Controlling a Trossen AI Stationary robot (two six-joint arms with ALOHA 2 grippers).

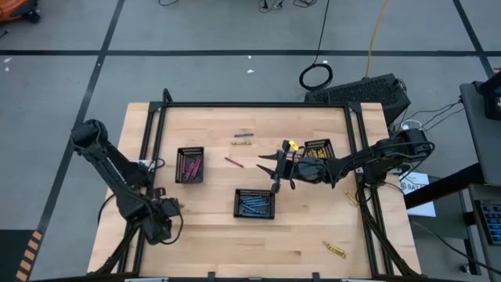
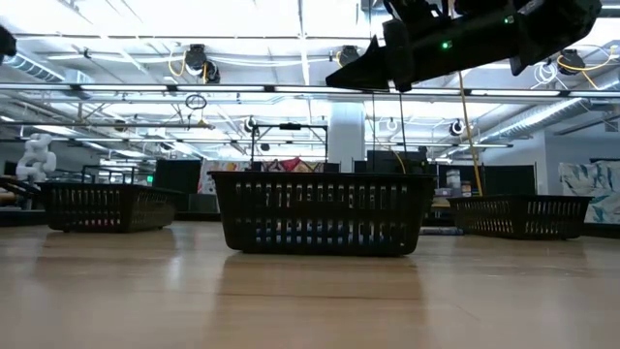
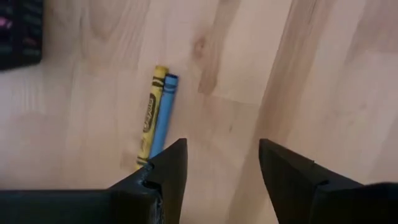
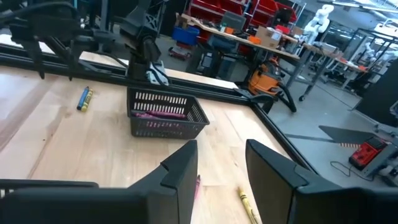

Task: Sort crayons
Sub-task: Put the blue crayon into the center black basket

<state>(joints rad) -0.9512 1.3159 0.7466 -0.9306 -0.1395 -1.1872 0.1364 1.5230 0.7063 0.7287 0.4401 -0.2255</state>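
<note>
Crayons lie loose on the wooden table. A yellow and a blue crayon [image 3: 157, 115] lie side by side just ahead of my left gripper [image 3: 221, 146], which points down, open and empty, at the near left [image 1: 160, 222]. A pink crayon [image 1: 232, 162] and two more [image 1: 243, 138] lie near the middle. My right gripper [image 1: 270, 166] hangs level above the table's centre, open and empty [image 4: 221, 165]. Three black baskets hold sorted crayons: pink [image 1: 189, 164], blue [image 1: 255, 204], yellow [image 1: 317, 149].
Two yellow crayons lie toward the right edge [image 1: 350, 200] and the near right [image 1: 335, 249]. A black frame [image 1: 258, 104] runs around the tabletop. The blue basket [image 2: 325, 213] stands in front of the low camera, with my right arm overhead [image 2: 455, 39].
</note>
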